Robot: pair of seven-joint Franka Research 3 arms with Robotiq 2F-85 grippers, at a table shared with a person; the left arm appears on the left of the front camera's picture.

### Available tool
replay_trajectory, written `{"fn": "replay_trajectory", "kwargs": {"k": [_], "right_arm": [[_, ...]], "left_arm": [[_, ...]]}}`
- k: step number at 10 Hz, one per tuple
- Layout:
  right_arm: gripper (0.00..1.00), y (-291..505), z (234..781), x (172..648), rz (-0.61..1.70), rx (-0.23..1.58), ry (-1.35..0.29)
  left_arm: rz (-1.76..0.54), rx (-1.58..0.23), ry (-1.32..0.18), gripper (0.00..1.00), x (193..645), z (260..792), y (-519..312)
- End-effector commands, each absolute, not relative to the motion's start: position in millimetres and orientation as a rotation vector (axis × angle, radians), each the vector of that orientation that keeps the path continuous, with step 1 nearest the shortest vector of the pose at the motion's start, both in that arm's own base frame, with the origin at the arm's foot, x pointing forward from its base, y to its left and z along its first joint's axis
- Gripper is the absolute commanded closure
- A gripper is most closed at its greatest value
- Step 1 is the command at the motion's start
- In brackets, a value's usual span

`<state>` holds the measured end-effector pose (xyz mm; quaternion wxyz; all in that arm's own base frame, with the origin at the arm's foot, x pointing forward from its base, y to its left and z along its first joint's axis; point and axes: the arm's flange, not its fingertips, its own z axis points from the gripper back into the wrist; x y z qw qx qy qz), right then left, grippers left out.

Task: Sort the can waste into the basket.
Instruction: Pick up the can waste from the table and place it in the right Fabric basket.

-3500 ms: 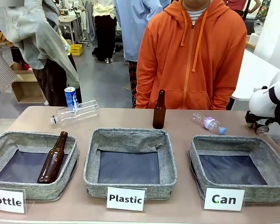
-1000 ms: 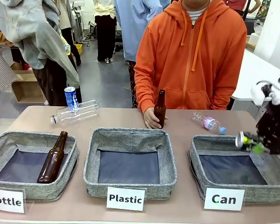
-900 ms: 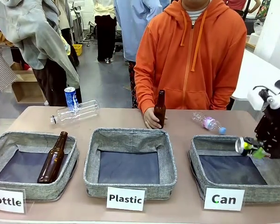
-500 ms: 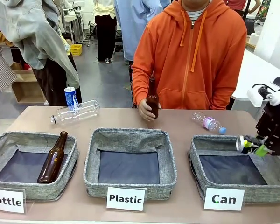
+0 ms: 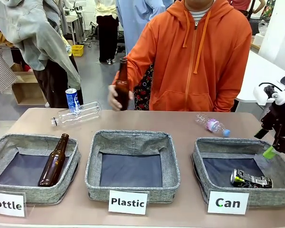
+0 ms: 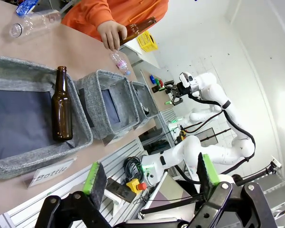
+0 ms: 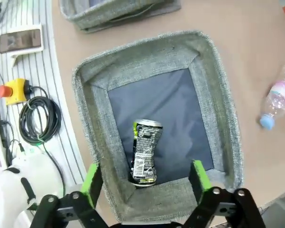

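Hovering my right claw (image 7: 145, 176) over the edge of the Can basket (image 7: 133, 52), fingers spread, nothing pinched; black can (image 7: 145, 152) lies on its side inside, just below. That one looks sorted, so the blue can (image 5: 72, 99) is next, upright at the far left of the table (image 5: 180, 124) by a clear bottle (image 5: 78, 114), well apart from the basket. Next move calls for a reach there, likely my left claw (image 6: 151, 175), also spread and empty, steering clear of the person's hand (image 5: 115, 100) holding a brown bottle (image 5: 122, 80).

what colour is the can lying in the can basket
The can is black with whitish print, clearest in the right wrist view.
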<state>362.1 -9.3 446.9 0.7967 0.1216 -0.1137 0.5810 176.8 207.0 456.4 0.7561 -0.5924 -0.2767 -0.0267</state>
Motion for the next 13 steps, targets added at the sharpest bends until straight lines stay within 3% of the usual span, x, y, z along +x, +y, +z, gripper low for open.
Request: {"fn": "replay_trajectory", "kwargs": {"k": [1,2,3,5,6,10,11,12,13], "right_arm": [[0.0,-15.5,448.9,374.5,1.03,0.299,-0.345],[0.0,-22.5,458.0,380.2,0.75,0.407,-0.367],[0.0,-30.7,472.9,385.3,0.317,0.595,-0.327],[0.0,-74.3,488.5,393.7,-0.135,1.054,-0.228],[0.0,-90.2,487.4,391.7,-0.249,1.184,-0.24],[0.0,-151.8,470.3,370.6,-0.217,1.589,-0.233],[0.0,-158.4,464.2,371.1,-0.284,1.586,-0.307],[0.0,-143.1,470.8,362.5,0.082,1.202,-0.112],[0.0,-143.1,470.8,362.5,0.082,1.202,-0.112]], "left_arm": [[-0.049,-1.315,-0.611,0.0,176.5,459.2,205.0],[-0.049,-1.315,-0.611,0.0,176.5,459.2,205.0],[-0.058,-1.292,-0.603,0.0,176.8,456.4,206.9],[-0.059,-1.387,-0.726,0.0,155.6,514.6,245.7],[-0.071,-1.421,-0.761,0.0,145.9,534.6,260.6],[0.007,-1.42,-0.972,0.0,116.5,576.2,340.0],[0.026,-1.435,-0.997,0.0,111.4,574.8,350.1],[0.036,-1.445,-1.014,0.0,105.4,571.7,355.7],[0.051,-1.448,-1.026,0.0,104.2,570.2,358.1]]}}
